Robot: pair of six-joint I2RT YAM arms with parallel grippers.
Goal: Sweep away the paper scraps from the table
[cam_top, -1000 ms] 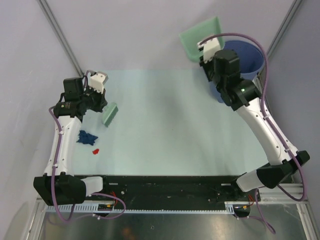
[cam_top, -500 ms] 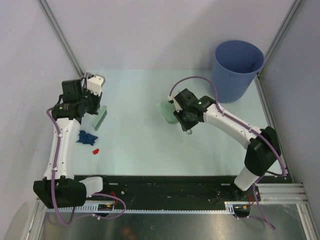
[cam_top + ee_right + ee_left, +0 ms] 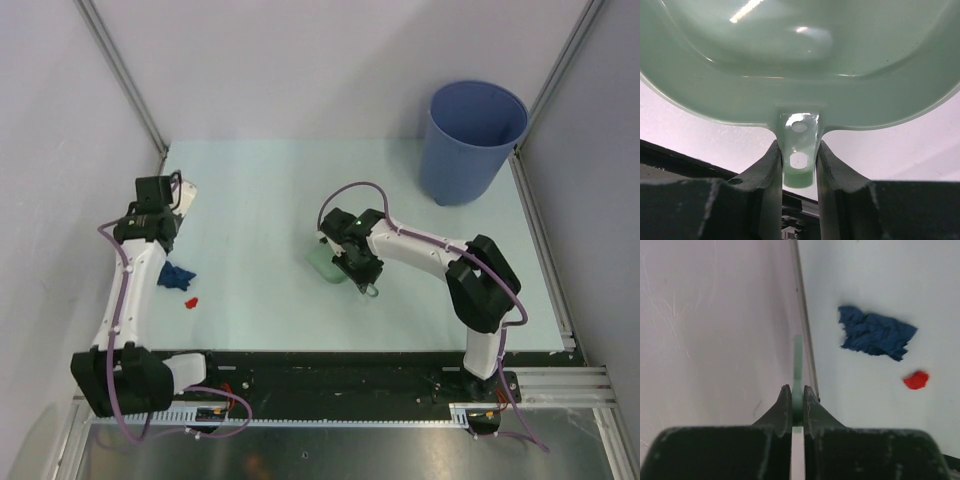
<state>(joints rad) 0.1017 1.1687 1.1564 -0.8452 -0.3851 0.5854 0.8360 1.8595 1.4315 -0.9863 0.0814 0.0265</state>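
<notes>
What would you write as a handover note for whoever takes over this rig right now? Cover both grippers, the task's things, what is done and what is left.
Left gripper: shut on a thin pale green handle, probably the brush, near the left edge of the table.
Right gripper: shut on the handle of the dustpan, which is over mid-table.
Scraps: a dark blue scrap and a red scrap lie beside the left arm, not yet swept.
Done: both tools are in hand.
Left: sweep both scraps into the pan, then probably tip it into the blue bucket.
</notes>
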